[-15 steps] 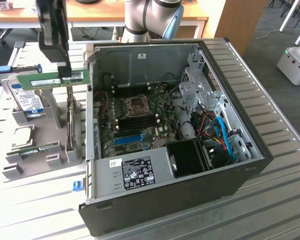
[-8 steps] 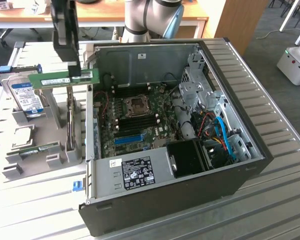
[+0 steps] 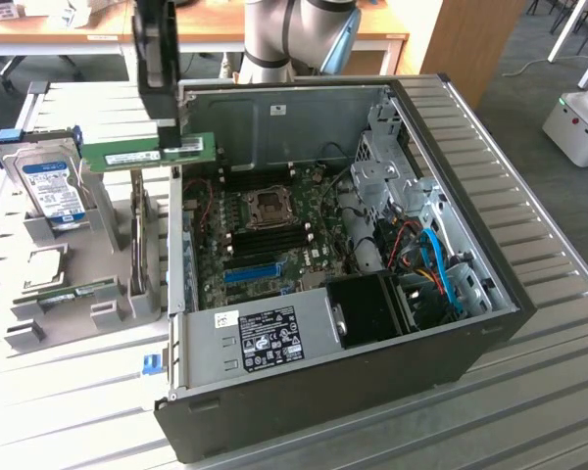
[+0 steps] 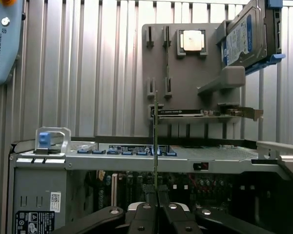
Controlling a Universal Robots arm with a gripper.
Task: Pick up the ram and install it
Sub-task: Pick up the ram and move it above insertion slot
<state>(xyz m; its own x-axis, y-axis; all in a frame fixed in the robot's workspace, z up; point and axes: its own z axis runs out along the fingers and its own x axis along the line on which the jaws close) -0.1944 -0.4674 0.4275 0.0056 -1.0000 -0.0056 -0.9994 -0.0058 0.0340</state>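
Green ram [image 3: 149, 154] gripped by closed fingers [image 4: 148, 195], pickup done, airborne over the case [image 3: 421, 382] wall, not yet seated in the motherboard [image 3: 318, 257].

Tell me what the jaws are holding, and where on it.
The ram, pinched across its flat faces at its upper long edge by the gripper.

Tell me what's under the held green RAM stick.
Under the green ram stick: the grey slotted parts tray and the open computer case's metal rim. Whatever lies directly behind the stick is covered.
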